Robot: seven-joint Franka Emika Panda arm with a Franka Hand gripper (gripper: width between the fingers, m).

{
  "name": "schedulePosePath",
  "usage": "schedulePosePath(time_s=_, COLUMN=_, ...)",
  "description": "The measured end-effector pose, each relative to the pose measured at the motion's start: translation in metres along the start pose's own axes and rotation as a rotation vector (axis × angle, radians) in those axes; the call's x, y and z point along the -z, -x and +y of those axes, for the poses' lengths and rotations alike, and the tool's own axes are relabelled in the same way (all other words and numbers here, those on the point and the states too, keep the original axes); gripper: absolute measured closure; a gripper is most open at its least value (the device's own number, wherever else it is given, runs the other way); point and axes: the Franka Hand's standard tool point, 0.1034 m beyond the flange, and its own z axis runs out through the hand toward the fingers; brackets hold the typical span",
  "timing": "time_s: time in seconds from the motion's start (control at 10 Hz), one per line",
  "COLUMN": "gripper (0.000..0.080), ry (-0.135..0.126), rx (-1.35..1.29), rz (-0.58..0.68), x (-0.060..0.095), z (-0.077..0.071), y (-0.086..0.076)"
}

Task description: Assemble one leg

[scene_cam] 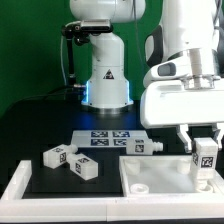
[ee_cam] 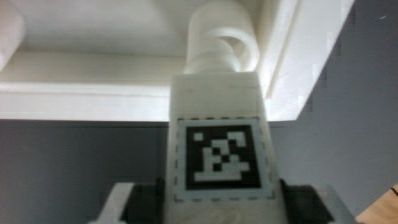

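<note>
Black table [scene_cam: 100, 185], white-rimmed, carries the whole layout. Next in size, the arm [scene_cam: 185, 90] fills the exterior view's right. Below it lies the white top [scene_cam: 150, 178], and behind that the marker board [scene_cam: 105, 138]. Three loose legs [scene_cam: 55, 155] [scene_cam: 85, 168] [scene_cam: 140, 147] rest well apart from the work.

The gripper [scene_cam: 205, 150] is clamped on the fourth leg [scene_cam: 206, 158], held upright over the top's near corner on the exterior view's right.

We judge two risks. If the tip meets the top off-centre from its hole, it may jam or cross-thread. A downward push could then tilt the leg in the grip or slide the top, which only the white rim visibly braces.

The exterior view alone shows the spare legs, the marker board and the leg's height above the top. The wrist view shows the fingers [ee_cam: 134, 205] flanking the leg [ee_cam: 217, 110], its tag [ee_cam: 221, 155], and the rounded tip [ee_cam: 222, 45] close against the top [ee_cam: 107, 60]. We cannot tell from either view whether the tip touches, nor where the hole lies.
</note>
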Motion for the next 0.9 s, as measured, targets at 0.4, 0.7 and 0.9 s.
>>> schedulePosePath(time_s=0.4, gripper=0.0512, ry=-0.005, rx=-0.012, rz=0.071, x=-0.004, z=-0.010, y=-0.005)
schedulePosePath(time_s=0.7, gripper=0.0512, ry=-0.006, rx=-0.022, rz=0.070, x=-0.003, z=-0.013, y=-0.003)
schedulePosePath(time_s=0.9, gripper=0.0512, ry=-0.009, rx=-0.020, rz=0.067, x=0.000, z=-0.015, y=-0.001)
